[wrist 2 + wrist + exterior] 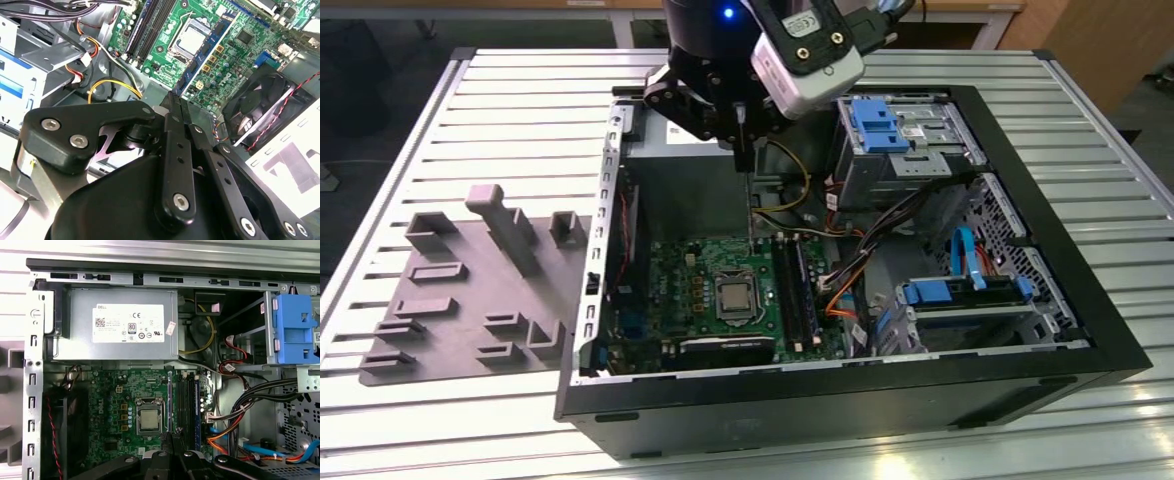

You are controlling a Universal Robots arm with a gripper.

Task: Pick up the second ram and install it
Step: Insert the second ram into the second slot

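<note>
Gripper (176, 101) fully closed, hovering over computer case (854, 398).

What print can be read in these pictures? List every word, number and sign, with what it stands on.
White label on the grey metal power-supply box: "DELL", "CE" and "80"; the rest is too small to read surely.
Small pale tag at that box's corner: too small to read.
Green motherboard: white markings, too small to read.
Small label on the robot's wrist camera: "CE".
No other text can be made out.
</note>
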